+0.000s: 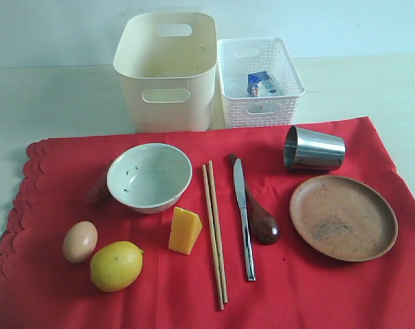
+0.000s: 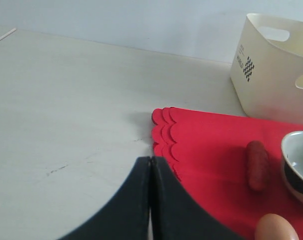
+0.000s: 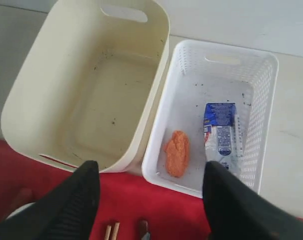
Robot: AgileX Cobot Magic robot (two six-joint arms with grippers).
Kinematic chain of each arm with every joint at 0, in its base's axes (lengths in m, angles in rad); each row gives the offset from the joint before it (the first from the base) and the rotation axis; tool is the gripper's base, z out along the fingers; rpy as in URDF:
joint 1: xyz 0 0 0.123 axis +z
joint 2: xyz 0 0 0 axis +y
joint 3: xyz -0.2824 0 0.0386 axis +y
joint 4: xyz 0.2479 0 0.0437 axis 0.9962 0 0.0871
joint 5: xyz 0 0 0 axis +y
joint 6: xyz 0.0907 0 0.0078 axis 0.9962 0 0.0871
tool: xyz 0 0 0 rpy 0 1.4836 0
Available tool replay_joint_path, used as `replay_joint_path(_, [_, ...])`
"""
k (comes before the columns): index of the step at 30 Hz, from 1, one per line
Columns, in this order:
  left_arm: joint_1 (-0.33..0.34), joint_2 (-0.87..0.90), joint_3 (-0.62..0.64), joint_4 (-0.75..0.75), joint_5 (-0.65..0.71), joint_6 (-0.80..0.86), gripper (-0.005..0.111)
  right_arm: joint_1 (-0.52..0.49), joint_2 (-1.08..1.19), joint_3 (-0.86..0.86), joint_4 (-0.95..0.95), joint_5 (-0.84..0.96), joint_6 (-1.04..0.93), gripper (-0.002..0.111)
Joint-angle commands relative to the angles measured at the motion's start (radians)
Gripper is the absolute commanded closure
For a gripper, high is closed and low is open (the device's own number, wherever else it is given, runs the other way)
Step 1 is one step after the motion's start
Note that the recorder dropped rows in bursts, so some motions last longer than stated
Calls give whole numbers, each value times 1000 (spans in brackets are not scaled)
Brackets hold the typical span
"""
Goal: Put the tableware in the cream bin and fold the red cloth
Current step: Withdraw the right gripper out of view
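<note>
Right claw (image 3: 149, 172) spread, over gap between cream bin (image 3: 51, 65), white basket (image 3: 261, 85).

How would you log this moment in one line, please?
cream bin: empty | bowl, chopsticks, knife, spoon, cup, plate: on red cloth | red cloth: unfolded | left jaws: shut | right jaws: open, empty

A pale cream tabletop (image 1: 57, 103) meets a plain, evenly lit whitish wall (image 1: 57, 27).
</note>
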Motion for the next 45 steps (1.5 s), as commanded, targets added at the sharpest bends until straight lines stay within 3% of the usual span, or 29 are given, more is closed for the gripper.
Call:
replay_joint_path(1, [-4,-6,0,1,-6,-2,107,1,-47,-9,0,20,-10,50])
replay_joint_path(36, [-4,-6,0,1,-10,-2,107,275,-258,-9,-8,61,-70,50])
replay_joint_path(45, [-4,-6,0,1,-10,-2,107,355,-307,118,-4,61,-70,50])
